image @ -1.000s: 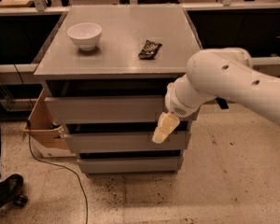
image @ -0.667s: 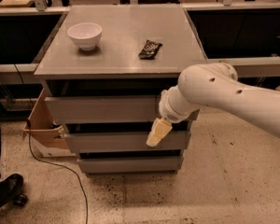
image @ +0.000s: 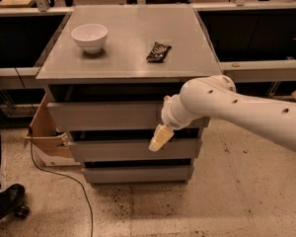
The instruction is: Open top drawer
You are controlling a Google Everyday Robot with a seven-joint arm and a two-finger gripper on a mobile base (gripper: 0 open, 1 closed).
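Speckled flooring runs under the grey cabinet I am working at. Left of the cabinet an open cardboard box leans against its side, and a black cable trails from there across the floor in front of it. On the cabinet's top, a white bowl sits toward the left and a small dark packet lies right of centre, well apart from the bowl. The top drawer is the highest and widest front on the cabinet's face. It looks shut or very nearly so, with a dark gap above it and the two smaller fronts below. Over the last second the gripper has slid leftward across the cabinet's face. It now hangs right of the cabinet's centre, at the lower edge of the top drawer and just over the second front. I take that as lining up to catch the underside lip, since the front has no handle, so the pull itself is not yet begun. The gripper shows as a single pale tip pointing down and left. It is wide open, but I cannot tell whether it touches the drawer. The white arm covers the right end of the top drawer and runs out of view right of the cabinet.
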